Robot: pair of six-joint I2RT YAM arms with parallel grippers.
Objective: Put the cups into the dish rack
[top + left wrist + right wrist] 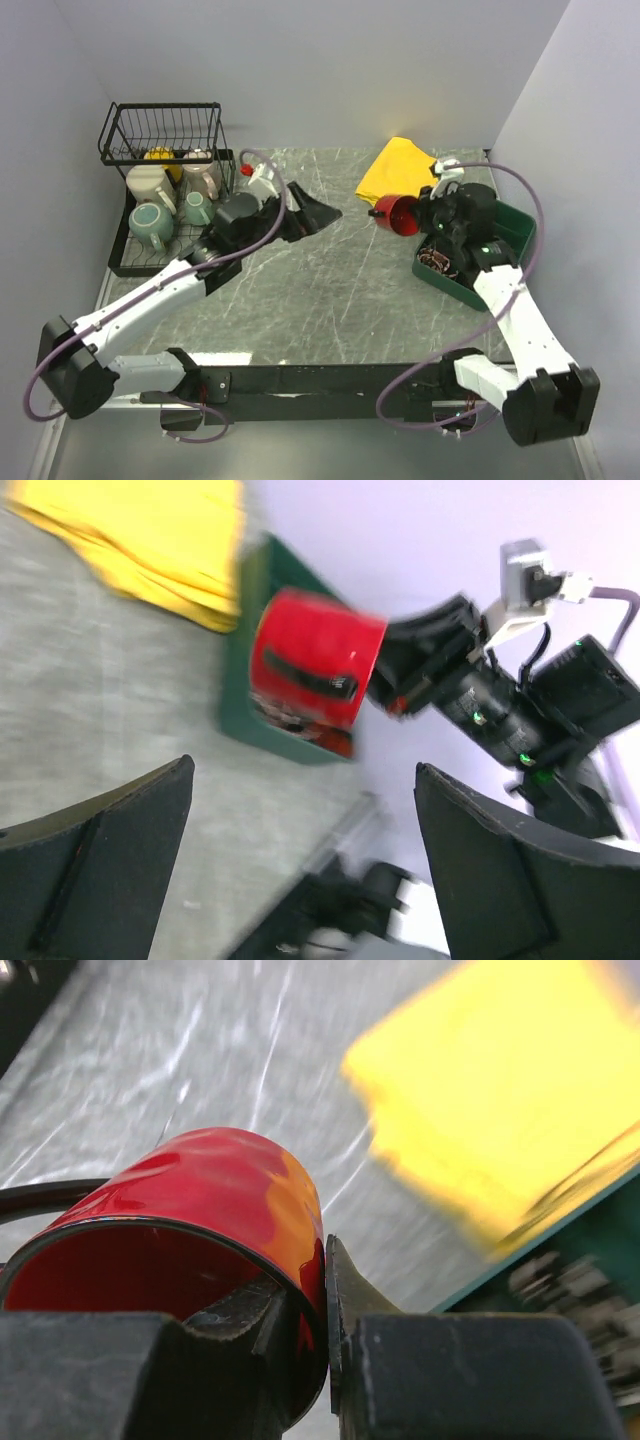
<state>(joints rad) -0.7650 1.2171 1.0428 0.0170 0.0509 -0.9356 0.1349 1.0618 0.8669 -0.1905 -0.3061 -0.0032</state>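
Note:
My right gripper [412, 214] is shut on the rim of the red mug [396, 214], one finger inside and one outside, holding it on its side above the table at the right. The red mug fills the right wrist view [200, 1210] and shows in the left wrist view [315, 665]. The black wire dish rack [165, 150] stands at the far left and holds a yellow mug [160, 157], a pinkish-beige mug [200, 178], a cream mug [148, 183], a grey-green mug [152, 224] and a small teal mug [197, 208]. My left gripper [318, 212] is open and empty, pointing toward the red mug.
A yellow cloth [398, 168] lies at the far right of the marble table [320, 290]. A green compartment tray [500, 235] with small items sits by the right wall, under my right arm. A white camera mount on my left wrist shows beside the rack.

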